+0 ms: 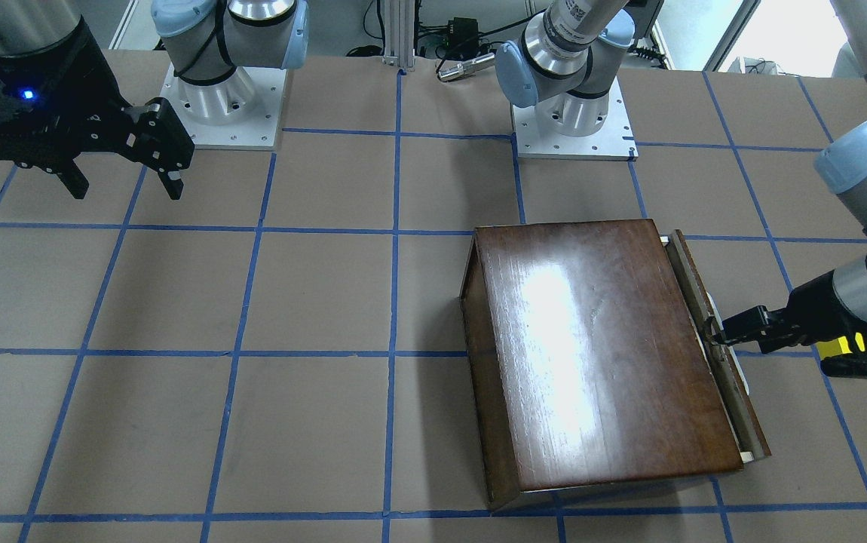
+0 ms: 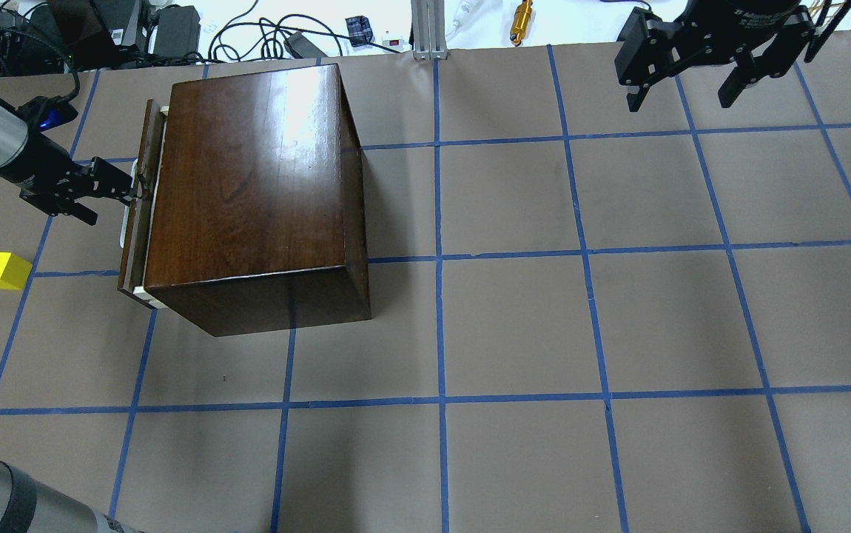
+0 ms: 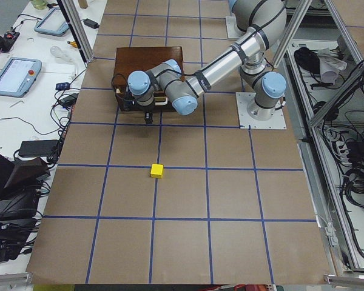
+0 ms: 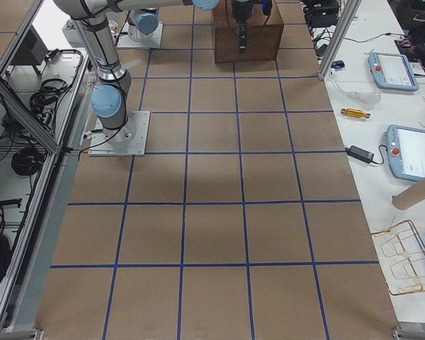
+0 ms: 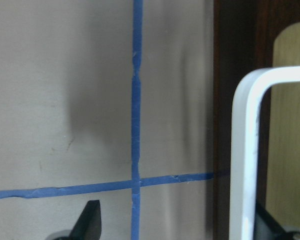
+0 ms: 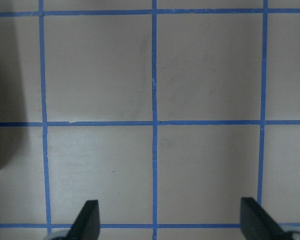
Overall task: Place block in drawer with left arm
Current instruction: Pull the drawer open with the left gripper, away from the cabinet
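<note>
The yellow block (image 2: 2, 270) lies on the table to the left of the cabinet (image 2: 255, 185), apart from it; it also shows in the exterior left view (image 3: 157, 171). The drawer (image 2: 140, 215) is pulled out a little, with a strip of pale wood showing behind its dark front panel (image 1: 742, 415). My left gripper (image 2: 109, 203) is open at the drawer front. In the left wrist view the white handle (image 5: 245, 150) stands just inside one finger (image 5: 272, 227). My right gripper (image 2: 679, 102) is open and empty, far off over the table's other side.
Cables, power bricks, a brass tool (image 2: 522, 15) and an aluminium post (image 2: 429, 29) lie beyond the table's far edge. The two arm bases (image 1: 222, 98) (image 1: 573, 113) stand at the robot's side. Blue tape lines grid the brown table.
</note>
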